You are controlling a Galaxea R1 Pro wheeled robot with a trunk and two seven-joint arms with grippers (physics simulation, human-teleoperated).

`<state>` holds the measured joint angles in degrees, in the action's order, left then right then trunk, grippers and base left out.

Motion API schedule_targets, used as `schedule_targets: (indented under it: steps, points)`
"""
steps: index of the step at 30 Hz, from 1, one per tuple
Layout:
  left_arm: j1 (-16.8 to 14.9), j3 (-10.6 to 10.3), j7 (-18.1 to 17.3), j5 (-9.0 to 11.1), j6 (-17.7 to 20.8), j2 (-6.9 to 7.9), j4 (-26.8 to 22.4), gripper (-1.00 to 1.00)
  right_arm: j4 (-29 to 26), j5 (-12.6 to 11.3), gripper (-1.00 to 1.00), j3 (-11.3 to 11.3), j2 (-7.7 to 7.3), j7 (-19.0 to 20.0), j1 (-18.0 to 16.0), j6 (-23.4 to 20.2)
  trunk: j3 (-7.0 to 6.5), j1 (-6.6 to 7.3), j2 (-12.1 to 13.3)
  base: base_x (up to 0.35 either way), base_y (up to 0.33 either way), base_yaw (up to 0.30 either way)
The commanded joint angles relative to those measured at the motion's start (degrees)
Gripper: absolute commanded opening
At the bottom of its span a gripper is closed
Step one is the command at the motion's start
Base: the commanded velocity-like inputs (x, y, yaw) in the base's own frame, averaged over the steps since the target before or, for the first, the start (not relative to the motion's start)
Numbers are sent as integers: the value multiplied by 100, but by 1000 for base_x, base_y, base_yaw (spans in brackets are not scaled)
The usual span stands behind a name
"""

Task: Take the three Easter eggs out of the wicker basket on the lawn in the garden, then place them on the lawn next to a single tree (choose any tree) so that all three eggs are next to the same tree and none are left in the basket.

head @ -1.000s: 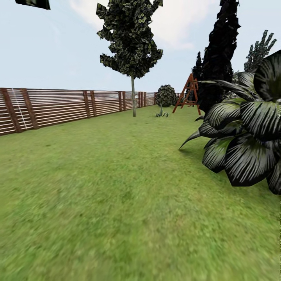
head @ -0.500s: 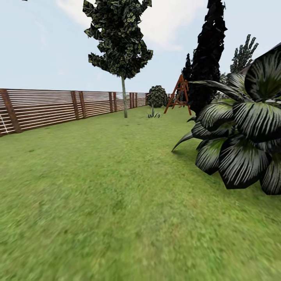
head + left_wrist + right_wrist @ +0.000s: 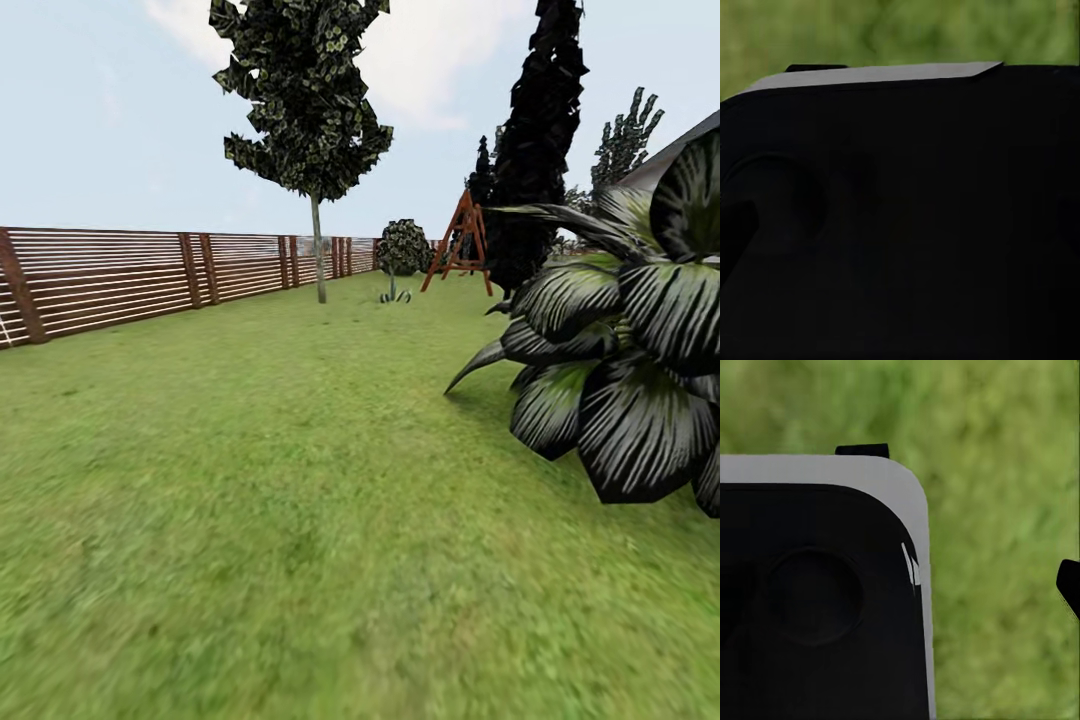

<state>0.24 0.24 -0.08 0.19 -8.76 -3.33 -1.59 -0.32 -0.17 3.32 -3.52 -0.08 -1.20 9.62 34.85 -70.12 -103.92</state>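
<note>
A wheeled robot looks out over the lawn (image 3: 250, 480) of a fenced garden, with the thin-trunked tree (image 3: 318, 250) standing far ahead near the slatted fence (image 3: 120, 275). A broad-leaved dark plant (image 3: 620, 370) crowds the right of the head view, and an all-black columnar tree (image 3: 535, 150) and a red wooden frame (image 3: 458, 240) stand beyond it. No wicker basket or eggs can be made out in this scene. Each wrist camera faces a dark body panel with blurred grass behind, so whether either end effector is apart, together or holding an egg cannot be told. The likely risks: the base could brush the big plant if it drifts right, or the robot could stop short of the tree, leaving any egg too far off to count as beside it.
</note>
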Motion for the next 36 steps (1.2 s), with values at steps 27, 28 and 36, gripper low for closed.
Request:
schedule_targets:
  steps: [27, 28, 36]
  points:
    - [2, 5, -5, 14, -17, -1, -8, 100, 5, 6, 100, 23, 0, -1, -3, 22, 5, -3, -2, 334, 74, 0]
    - [2, 6, -4, 14, -16, -1, -8, 100, 5, 6, 100, 22, 0, -1, -3, 22, 5, -3, -2, 334, 4, 0]
    - [2, 7, -9, 13, -20, -1, -8, 100, 5, 6, 100, 22, 0, -1, -3, 22, 5, -3, -2, 334, 1, 0]
